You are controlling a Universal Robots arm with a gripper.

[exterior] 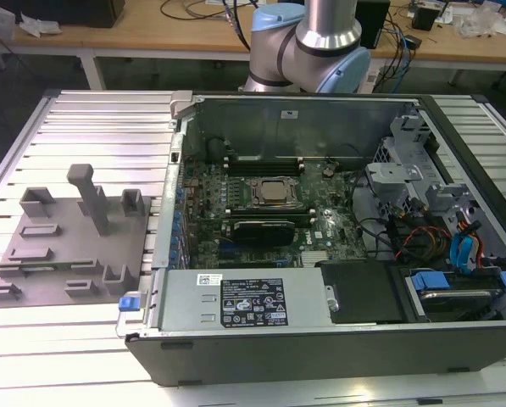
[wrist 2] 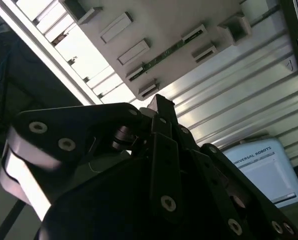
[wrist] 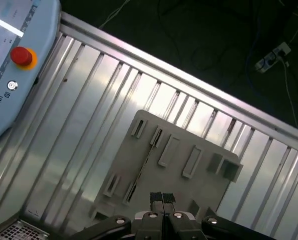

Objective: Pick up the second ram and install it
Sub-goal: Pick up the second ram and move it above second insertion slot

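Second ram, a thin green circuit-board stick [wrist 2: 173, 49], lies in your grey plastic tray [wrist 2: 183, 17]. Your end effector [wrist: 162, 196] has its fingers together, holding nothing.

Green second ram [wrist 2: 171, 50], pale grey tray [exterior: 70, 242], silver ribbed table [exterior: 91, 127], black hand [wrist: 163, 199], pale blue-and-silver arm [exterior: 274, 38].

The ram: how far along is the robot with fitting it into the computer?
Done: nothing that shows. The ram sits in its grey tray, outside the open case. In hand: nothing. The claw hangs over the tray, shut and empty, clear of the ram. Left: both the pick-up and the install.
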